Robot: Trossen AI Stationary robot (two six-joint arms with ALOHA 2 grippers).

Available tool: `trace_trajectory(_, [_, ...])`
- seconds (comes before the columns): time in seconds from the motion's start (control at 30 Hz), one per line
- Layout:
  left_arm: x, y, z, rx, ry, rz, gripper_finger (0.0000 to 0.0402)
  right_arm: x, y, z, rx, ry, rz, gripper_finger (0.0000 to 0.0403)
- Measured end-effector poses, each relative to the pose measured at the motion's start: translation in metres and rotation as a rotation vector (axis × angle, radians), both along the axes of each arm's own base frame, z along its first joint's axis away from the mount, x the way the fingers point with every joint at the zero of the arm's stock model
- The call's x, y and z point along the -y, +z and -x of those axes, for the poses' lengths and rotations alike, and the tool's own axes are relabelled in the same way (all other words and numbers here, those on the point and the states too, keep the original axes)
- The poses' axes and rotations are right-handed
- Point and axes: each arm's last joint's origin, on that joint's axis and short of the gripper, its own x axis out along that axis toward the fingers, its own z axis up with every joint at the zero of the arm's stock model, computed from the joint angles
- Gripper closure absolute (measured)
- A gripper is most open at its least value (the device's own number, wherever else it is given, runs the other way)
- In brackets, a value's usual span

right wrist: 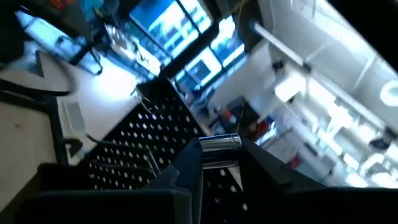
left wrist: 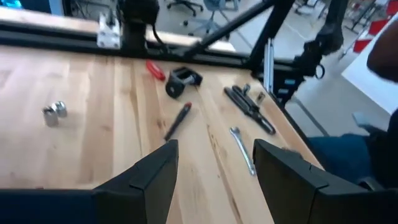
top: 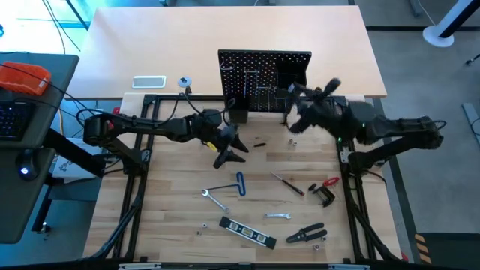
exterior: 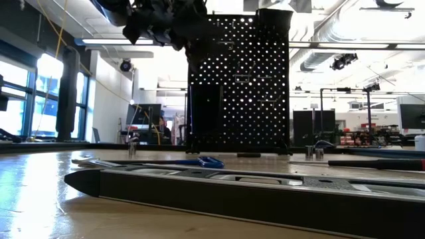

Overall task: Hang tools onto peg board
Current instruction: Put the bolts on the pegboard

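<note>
A: Where is the peg board (top: 264, 80)?
B: It stands upright at the far edge of the wooden surface (top: 172, 195) — a black panel full of small holes, with metal hooks.
A: And the tools?
B: The black level (top: 247, 232), the blue-handled bent key (top: 237, 184), two silver wrenches (top: 214, 199), the pliers (top: 307, 235) and the red-and-black clamp (top: 325, 190) lie flat on the surface, well apart from the board.
A: The hands?
B: The right hand (right wrist: 219, 163) is up by the board, clenched on a small silver cylinder (right wrist: 219, 149). The left hand (left wrist: 214, 177) hovers released, nothing between its fingers (left wrist: 155, 174).
</note>
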Motion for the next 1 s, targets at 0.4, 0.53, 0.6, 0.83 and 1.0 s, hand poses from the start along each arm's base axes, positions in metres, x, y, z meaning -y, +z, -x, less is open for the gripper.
trace_trajectory(0.4, [0.016, -0.017, 0.006, -0.175, 0.007, -0.113, 0.0199, 0.049, 0.038, 0.003, -0.093, -0.012, -0.388, 0.0332])
trace_trajectory(0.53, [0.019, -0.018, 0.007, -0.185, 0.007, -0.119, 0.0199, 0.067, 0.031, -0.007, -0.17, -0.071, -0.448, 0.0332])
trace_trajectory(0.6, [0.022, -0.019, 0.007, -0.206, 0.007, -0.127, 0.0199, 0.076, 0.029, -0.009, -0.193, -0.097, -0.486, 0.0332])
trace_trajectory(0.83, [0.029, -0.026, 0.013, -0.298, -0.017, -0.121, 0.0199, 0.095, 0.036, -0.004, -0.169, -0.124, -0.586, 0.0317])
trace_trajectory(1.0, [0.03, -0.028, 0.015, -0.329, -0.028, -0.129, 0.0199, 0.101, 0.038, -0.003, -0.181, -0.083, -0.664, 0.0316])
